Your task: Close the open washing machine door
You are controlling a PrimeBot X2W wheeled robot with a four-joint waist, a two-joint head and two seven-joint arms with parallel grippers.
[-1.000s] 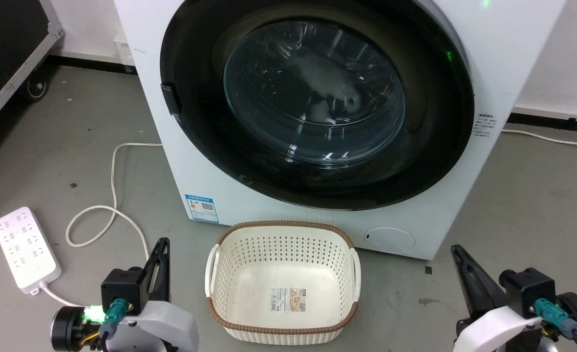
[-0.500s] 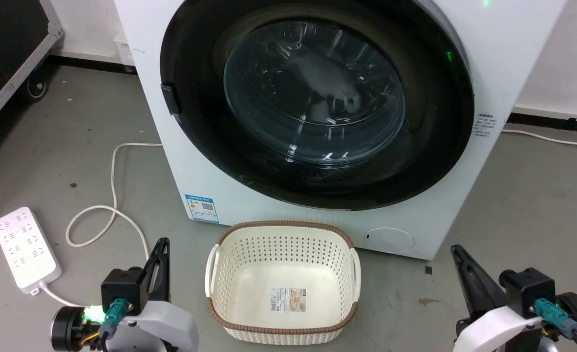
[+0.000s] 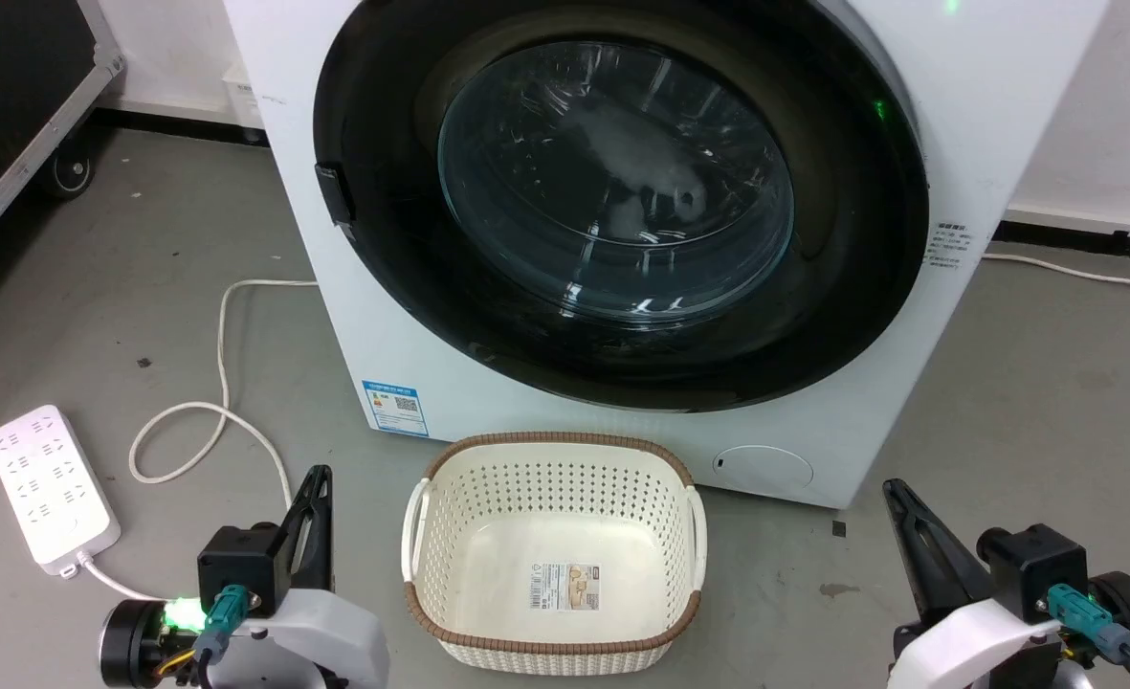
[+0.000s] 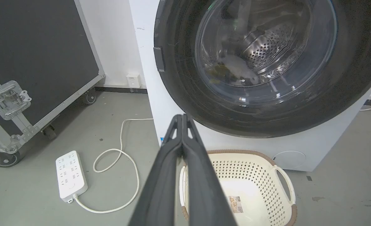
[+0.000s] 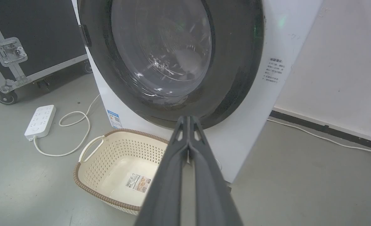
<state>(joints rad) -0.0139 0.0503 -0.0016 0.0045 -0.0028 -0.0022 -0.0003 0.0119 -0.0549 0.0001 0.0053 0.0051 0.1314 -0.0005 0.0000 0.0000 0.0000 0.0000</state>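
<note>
Head view, nearest first.

- Left tool [image 3: 319, 476] at 7 o'clock: both dark fingers pressed together to a single tip, nothing between them, touching nothing. The left wrist view confirms this: left tool [image 4: 182, 116] tapers to one closed point, hanging in the air in front of the machine.
- Right tool [image 3: 892, 486] at 5 o'clock: fingers likewise pressed together, empty, in contact with nothing. In the right wrist view the right tool [image 5: 188, 117] shows the two fingers meeting at the tip.
- Basket [image 3: 555, 441] at 6 o'clock, between the two tools: cream, perforated, brown rim, standing on the grey floor [image 3: 1033, 402] just in front of the machine. A label lies on its bottom.
- Power strip [image 3: 48, 488] at 8 o'clock on the floor, with its white cable [image 3: 225, 383] looping toward the machine's left side.
- Washing machine [image 3: 995, 115] at 12 o'clock: white body, blue-white sticker [image 3: 395, 408] low on the front at its 7 o'clock, round flap [image 3: 764, 469] at its 5 o'clock.
- Washing machine door [image 3: 622, 182]: black frame lying flat against the white front, covering the opening. The clear glass bowl is at its centre, and the perforated drum [image 4: 267, 50] can be seen through it in the left wrist view. Both tools are well apart from it.
- Wheeled case [image 3: 10, 96], black, at 10 o'clock, farthest back.
</note>
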